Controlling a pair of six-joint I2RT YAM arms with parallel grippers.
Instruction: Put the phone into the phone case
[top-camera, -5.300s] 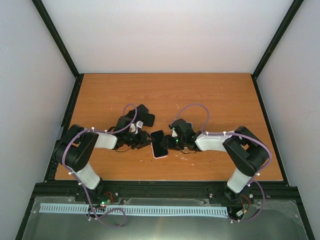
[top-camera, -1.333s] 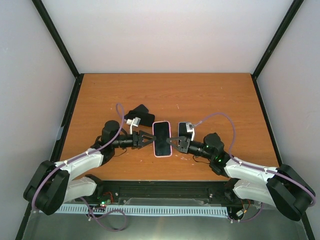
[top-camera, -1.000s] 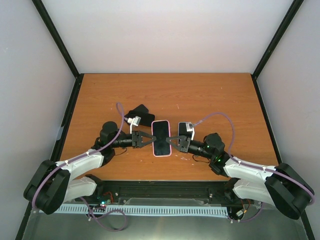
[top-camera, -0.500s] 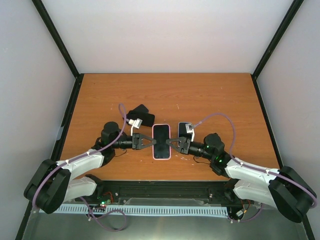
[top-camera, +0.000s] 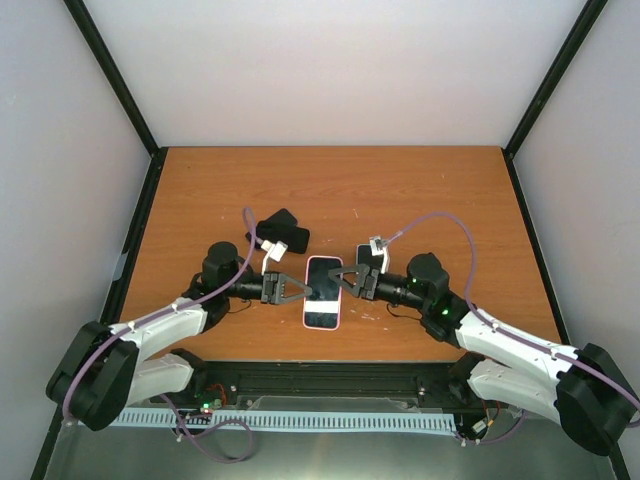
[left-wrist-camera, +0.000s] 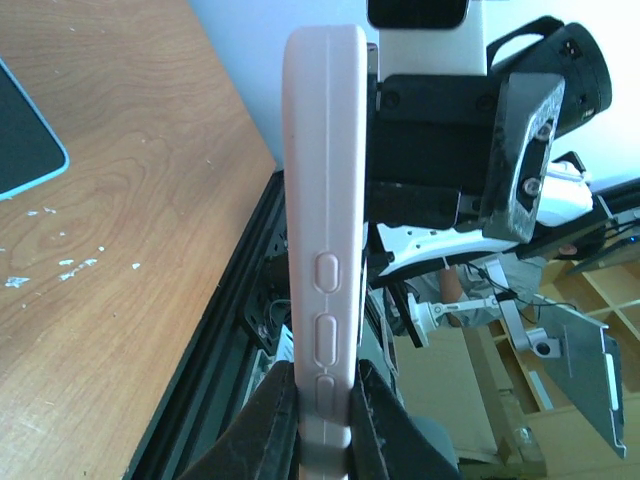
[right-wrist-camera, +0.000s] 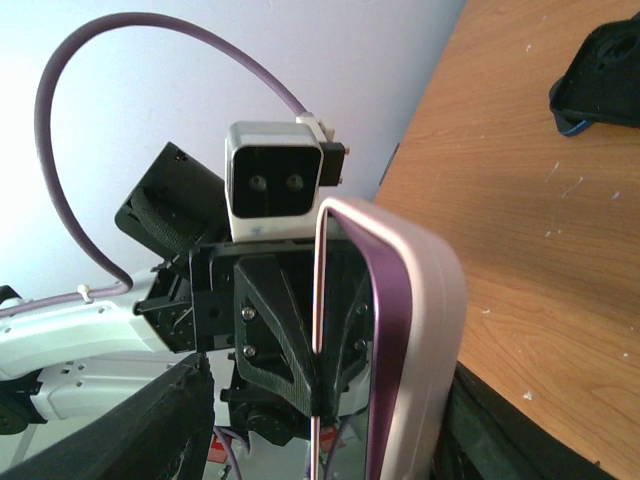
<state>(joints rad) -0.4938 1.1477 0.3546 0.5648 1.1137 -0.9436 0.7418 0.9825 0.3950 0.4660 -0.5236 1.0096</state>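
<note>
Center of the top view: the phone (top-camera: 323, 290) partly in its pink case (left-wrist-camera: 325, 150) sits between both arms. The left wrist view shows the left gripper (left-wrist-camera: 322, 398) pinching the case's edge. The right wrist view shows the right gripper (right-wrist-camera: 330, 425) with jaws spread around it.

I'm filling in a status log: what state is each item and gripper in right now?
pink phone case: phone only partly inside, held level.
left gripper: shut on the case's edge.
right gripper: at the opposite edge, grip unclear.
blue-rimmed device: lying flat.
black object: resting, untouched.
</note>
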